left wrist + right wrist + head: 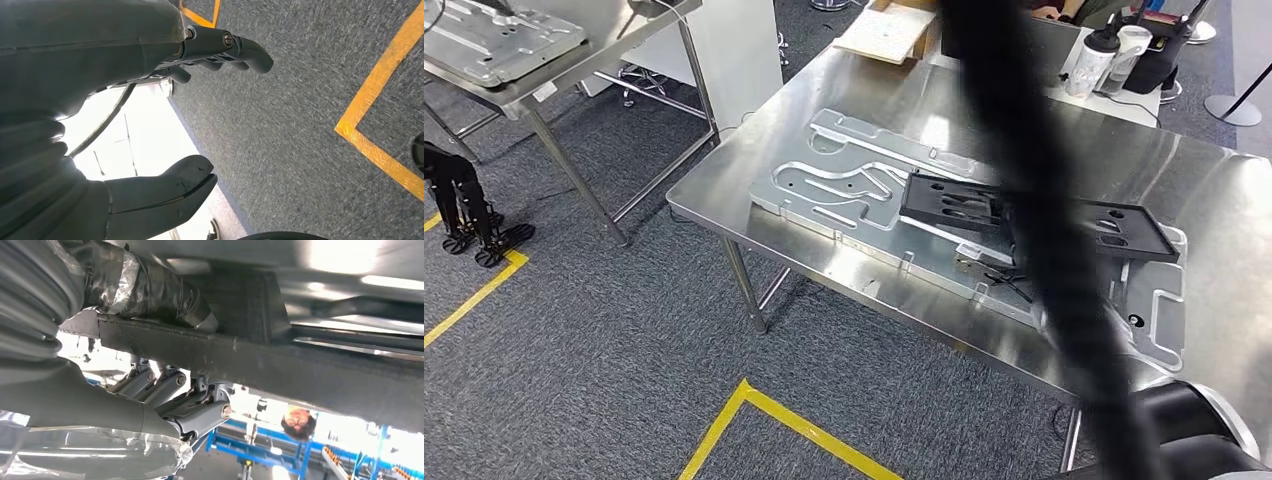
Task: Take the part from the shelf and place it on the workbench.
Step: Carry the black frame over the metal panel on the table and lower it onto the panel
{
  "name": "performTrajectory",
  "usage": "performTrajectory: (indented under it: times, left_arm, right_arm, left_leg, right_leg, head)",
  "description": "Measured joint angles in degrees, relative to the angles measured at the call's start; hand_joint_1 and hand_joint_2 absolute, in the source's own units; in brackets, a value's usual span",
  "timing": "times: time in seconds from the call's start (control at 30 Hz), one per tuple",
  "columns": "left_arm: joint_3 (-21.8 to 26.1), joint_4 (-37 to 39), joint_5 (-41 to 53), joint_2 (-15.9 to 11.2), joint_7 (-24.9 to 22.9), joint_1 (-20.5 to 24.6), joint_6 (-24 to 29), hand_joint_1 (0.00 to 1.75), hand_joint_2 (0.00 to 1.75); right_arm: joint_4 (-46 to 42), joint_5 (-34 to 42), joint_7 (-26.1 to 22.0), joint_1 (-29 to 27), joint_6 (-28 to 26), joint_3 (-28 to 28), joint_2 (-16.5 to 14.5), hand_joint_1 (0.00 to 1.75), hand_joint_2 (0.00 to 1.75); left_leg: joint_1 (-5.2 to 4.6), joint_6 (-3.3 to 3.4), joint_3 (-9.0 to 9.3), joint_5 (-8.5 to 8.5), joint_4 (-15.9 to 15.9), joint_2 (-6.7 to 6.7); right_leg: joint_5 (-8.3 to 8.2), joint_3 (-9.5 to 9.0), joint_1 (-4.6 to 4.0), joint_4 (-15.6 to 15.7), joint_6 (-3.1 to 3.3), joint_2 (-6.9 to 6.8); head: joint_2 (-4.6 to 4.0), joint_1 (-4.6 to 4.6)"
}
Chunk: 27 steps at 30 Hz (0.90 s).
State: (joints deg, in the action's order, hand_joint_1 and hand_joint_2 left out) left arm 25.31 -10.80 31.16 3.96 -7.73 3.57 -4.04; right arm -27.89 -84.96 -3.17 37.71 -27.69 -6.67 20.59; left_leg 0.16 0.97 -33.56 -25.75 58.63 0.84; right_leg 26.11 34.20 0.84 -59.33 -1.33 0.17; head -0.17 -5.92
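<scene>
The black part [944, 205] is held above a large silver plate [844, 190] on the steel workbench [754, 170]. In the right wrist view my right hand [165, 400] grips the edge of this black part [300, 360], with the taped thumb on one face and the fingers on the other. The right arm [1194, 430] comes in at the lower right of the head view, where a blurred black cable [1034, 200] hides the hand. My left hand [90, 60] hangs over the grey carpet with its fingers apart and nothing in it.
A second steel table [574, 60] with another silver plate stands at the back left. Bottles [1104, 55] and a cardboard box [894, 30] sit at the workbench's far edge. Yellow floor tape [764, 410] marks the carpet. A person [298, 422] stands beyond the bench.
</scene>
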Motion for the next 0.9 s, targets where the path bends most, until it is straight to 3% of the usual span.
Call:
performTrajectory:
  times: [0.03,0.17,0.37,0.5,0.7,0.9]
  left_arm:
    - [0.0,0.0,0.1,0.0,0.0,0.0,-0.1,0.0,1.75]
    - [0.2,0.0,0.3,0.0,0.0,0.0,-0.1,0.0,1.75]
    - [0.8,0.0,0.2,0.0,-0.8,0.0,-0.3,0.0,1.75]
    - [1.8,0.0,-0.3,0.0,-0.9,0.1,-0.3,0.0,0.0]
    - [3.1,0.0,-0.1,0.2,-0.4,0.3,-0.3,0.0,0.0]
    - [3.9,0.0,0.4,0.2,-0.1,0.2,-0.3,0.0,0.0]
  right_arm:
    - [0.6,-0.1,0.1,0.2,0.2,0.0,-0.5,1.75,1.75]
    - [2.2,-0.5,0.6,0.8,0.7,0.0,-1.7,0.0,0.0]
    - [3.2,-0.9,0.0,1.3,1.0,0.0,-3.9,0.0,0.0]
    - [3.2,-2.5,-0.2,1.1,-1.4,-0.4,-6.5,0.0,0.0]
    - [-0.3,-4.7,1.0,0.3,-3.6,-2.7,-9.4,0.0,0.0]
    - [-5.0,-3.7,0.6,-0.9,-2.9,-4.4,-10.2,0.0,0.0]
  left_leg:
    - [0.0,0.01,0.06,0.0,0.0,0.0]
    - [0.0,0.03,0.17,0.0,0.0,0.0]
    - [0.0,0.15,0.33,-0.11,0.0,0.28]
    - [0.0,0.16,0.48,-0.24,0.0,0.73]
    - [-0.01,0.17,0.49,-0.2,0.0,0.91]
    - [-0.02,0.23,0.23,-0.07,0.0,0.75]
  right_leg:
    - [-0.01,-0.09,0.01,0.1,-0.02,0.0]
    - [-0.09,-0.3,0.05,0.2,-0.1,-0.01]
    - [-0.2,-0.48,0.02,0.4,-0.17,0.27]
    - [-0.23,-0.59,0.0,0.4,-0.14,0.67]
    - [-0.33,-0.46,0.0,0.4,-0.14,0.81]
    - [-0.39,-0.24,0.02,0.4,-0.17,0.72]
  head:
    - [0.0,0.0]
    - [0.0,0.0]
    - [0.0,-0.01]
    - [0.0,0.0]
    - [0.0,0.01]
    - [0.0,0.01]
